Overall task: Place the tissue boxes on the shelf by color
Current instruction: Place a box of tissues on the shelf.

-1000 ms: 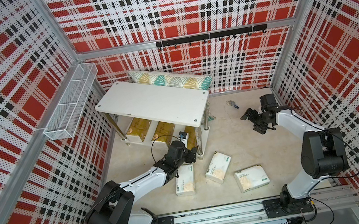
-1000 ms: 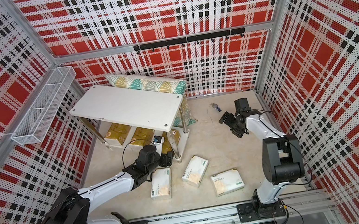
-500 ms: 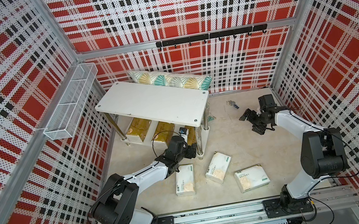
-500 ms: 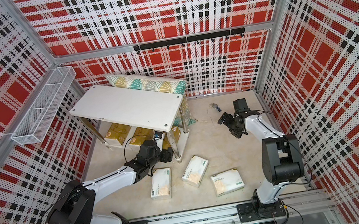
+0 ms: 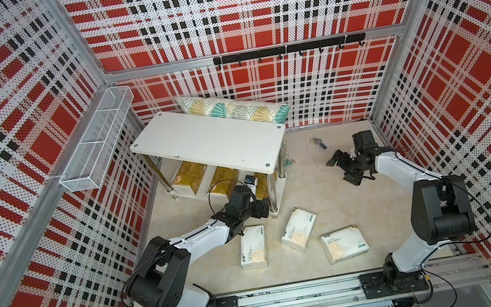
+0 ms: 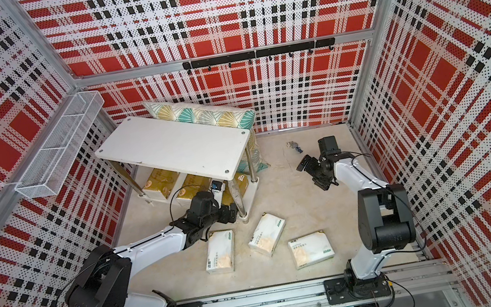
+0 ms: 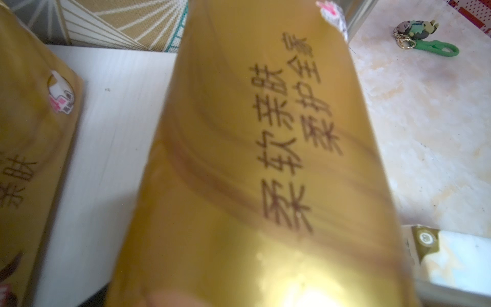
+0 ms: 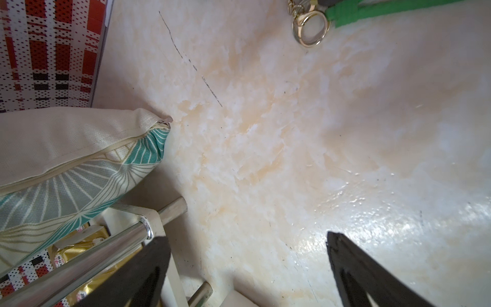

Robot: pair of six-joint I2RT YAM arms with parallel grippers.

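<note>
The white two-tier shelf (image 5: 208, 140) (image 6: 173, 145) stands at the back left. Three gold tissue boxes lie side by side on its lower tier (image 7: 106, 133): one (image 5: 189, 176), one (image 5: 223, 181) and one (image 5: 258, 180) half hidden. My left gripper (image 5: 261, 207) (image 6: 228, 213) is at the front end of that last gold box (image 7: 239, 159), which fills its wrist view and hides the fingers. Three white tissue boxes (image 5: 254, 250) (image 5: 297, 229) (image 5: 344, 243) lie on the floor. My right gripper (image 5: 344, 172) (image 8: 247, 265) hangs open over bare floor, holding nothing.
A teal-and-gold pillow (image 5: 234, 112) (image 8: 66, 159) leans behind the shelf. A wire basket (image 5: 96, 148) hangs on the left wall and a black hook rail (image 5: 288, 50) on the back wall. A green keychain (image 5: 317, 142) (image 8: 310, 29) lies near the right gripper. A chrome shelf leg (image 8: 93, 260) stands close by.
The left arm's elbow has swung right while its gripper stayed at the shelf's front right corner by the gold box. The right gripper has shifted slightly.
</note>
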